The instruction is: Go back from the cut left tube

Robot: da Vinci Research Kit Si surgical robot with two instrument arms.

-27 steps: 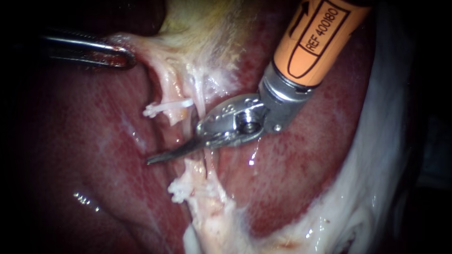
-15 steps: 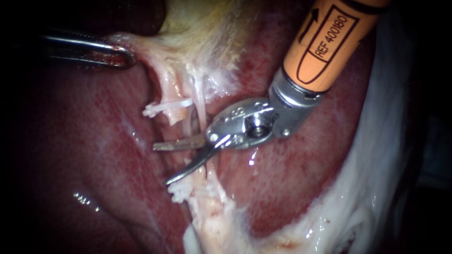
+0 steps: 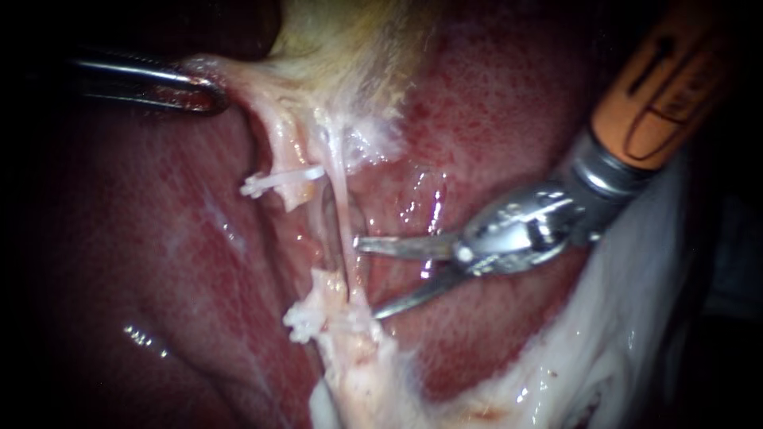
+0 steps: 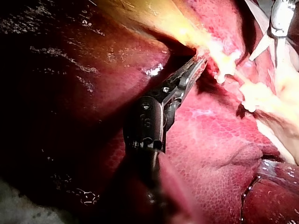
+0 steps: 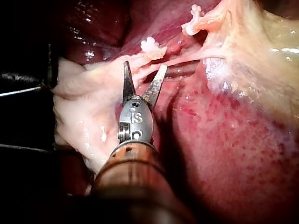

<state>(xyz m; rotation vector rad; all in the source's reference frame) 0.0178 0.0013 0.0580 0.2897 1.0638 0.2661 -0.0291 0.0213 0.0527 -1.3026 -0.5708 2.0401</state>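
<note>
The liver (image 3: 159, 262) fills most of the endoscope view, with the gallbladder (image 3: 350, 40) up top. The left instrument (image 3: 211, 97) has its jaws pinched on the pale edge of the gallbladder, and everything hanging below looks stretched.

The right instrument (image 3: 366, 278) has its blades spread wide with nothing between them. It sits just off to the side of the left tube (image 3: 292, 191), which is cut clean through. The upper end hangs under the gallbladder with a white clip (image 3: 274, 183) across it. The lower stump (image 3: 322, 290) carries more clips (image 3: 306, 324).

My worry is the thin pale strand (image 3: 342, 230) that's still whole, running down right next to the cut. The upper blade tip is right beside it, maybe touching, I honestly can't tell. Any sideways drift while backing out with the blades open could hook or nick that strand. Closing the blades too early could bite it.

Second risk: the lower blade tip is near the lower stump, so a sloppy exit could drag a clip loose. And if the left instrument slips its hold, the tissue could sag toward the blades.
</note>
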